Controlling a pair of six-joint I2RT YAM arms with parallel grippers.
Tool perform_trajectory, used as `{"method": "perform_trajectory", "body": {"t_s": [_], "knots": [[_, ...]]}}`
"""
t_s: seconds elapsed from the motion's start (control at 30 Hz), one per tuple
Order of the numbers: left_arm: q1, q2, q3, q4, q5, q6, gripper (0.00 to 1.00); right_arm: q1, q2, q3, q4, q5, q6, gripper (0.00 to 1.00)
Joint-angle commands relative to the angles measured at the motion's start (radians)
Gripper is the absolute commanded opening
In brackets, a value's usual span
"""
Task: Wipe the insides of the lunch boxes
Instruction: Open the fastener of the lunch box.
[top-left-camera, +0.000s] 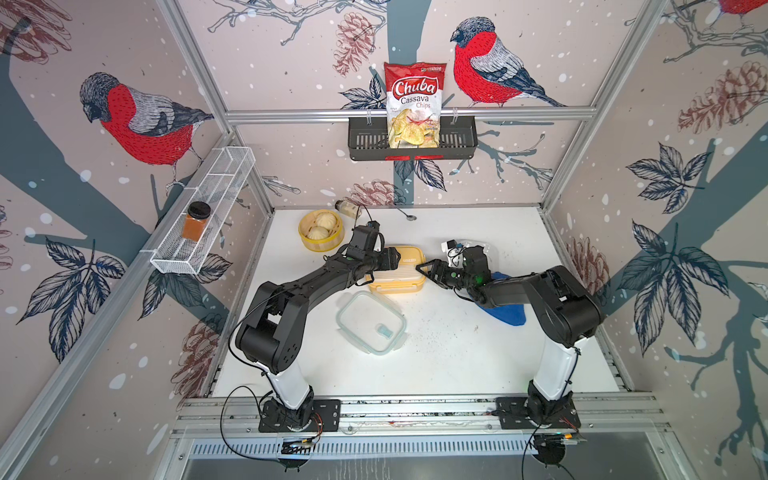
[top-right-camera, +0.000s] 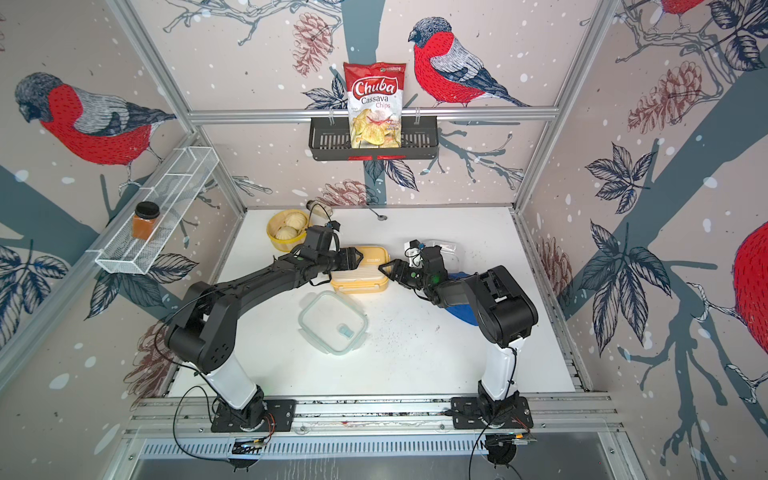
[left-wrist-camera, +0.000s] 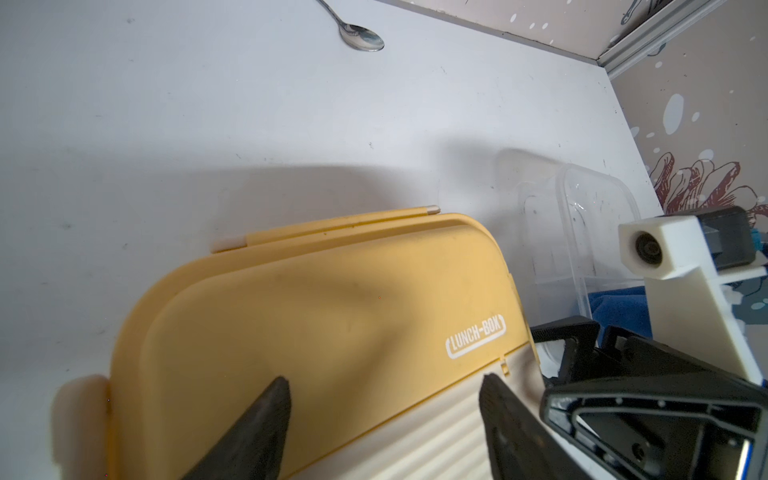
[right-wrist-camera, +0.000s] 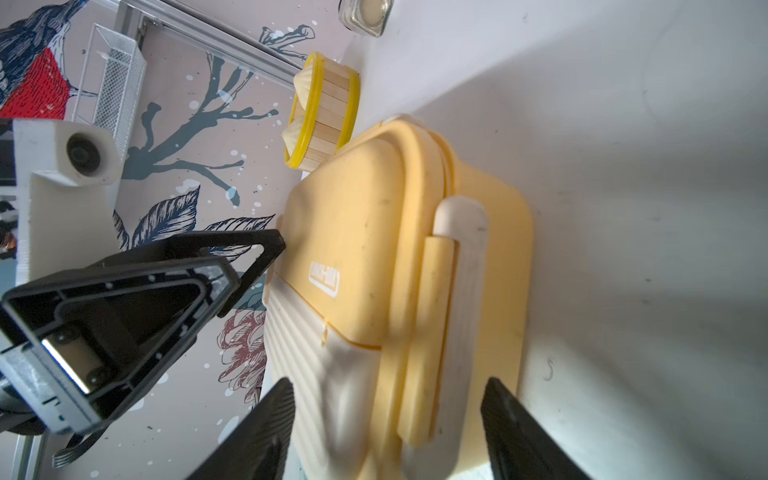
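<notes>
Plainly, left end effector (top-left-camera: 397, 259) and right end effector (top-left-camera: 420, 269) gape empty, flanking the rounded yellow lunch box (top-left-camera: 405, 279).

Both arms bent inward, left claw (top-left-camera: 398, 259), right claw (top-left-camera: 422, 269), jaws spread

top views look down; wrist views closely share yellow box (left-wrist-camera: 332, 311).

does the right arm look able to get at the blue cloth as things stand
Probably yes, not directly: the blue cloth lies under the arm's own forearm, while the right gripper hangs open at the yellow lunch box. It would have to pull back.
</notes>
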Motion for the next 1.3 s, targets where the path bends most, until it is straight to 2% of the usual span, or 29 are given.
{"method": "perform_trajectory", "body": {"t_s": [0.0,0.27,0.43,0.47,0.8,0.83,0.87,0.97,1.1,1.2,1.27], "knots": [[-0.001,0.027,-0.003,-0.067,0.001,0.005,0.72,-0.002,0.031,0.012,0.136,-0.058,0.058,0.66],[-0.007,0.045,-0.010,-0.039,0.011,0.006,0.71,-0.038,0.126,-0.045,0.459,-0.124,0.242,0.56],[-0.011,0.066,-0.014,-0.026,0.017,0.002,0.70,-0.039,0.139,-0.023,0.454,-0.136,0.228,0.33],[-0.012,0.068,-0.017,-0.021,0.017,0.002,0.70,-0.041,0.139,-0.019,0.451,-0.140,0.225,0.31],[-0.013,0.092,-0.011,-0.016,0.014,0.006,0.70,-0.055,0.114,-0.050,0.383,-0.134,0.203,0.29],[-0.013,0.094,-0.008,-0.019,0.013,0.008,0.70,-0.056,0.112,-0.049,0.379,-0.134,0.203,0.31],[-0.013,0.095,-0.006,-0.023,0.010,0.008,0.70,-0.056,0.107,-0.047,0.366,-0.135,0.198,0.39],[-0.013,0.081,-0.003,-0.028,-0.008,0.006,0.70,-0.061,0.069,-0.028,0.207,-0.081,0.117,0.55],[-0.005,0.046,0.019,-0.030,-0.003,0.018,0.70,-0.062,-0.012,-0.005,0.029,-0.017,0.036,0.63],[0.017,0.036,0.094,-0.106,-0.018,0.069,0.71,-0.048,-0.076,-0.024,-0.025,0.015,0.037,0.66],[0.043,0.025,0.133,-0.137,0.002,0.100,0.71,-0.025,-0.117,-0.077,0.008,0.037,0.061,0.66]]}}
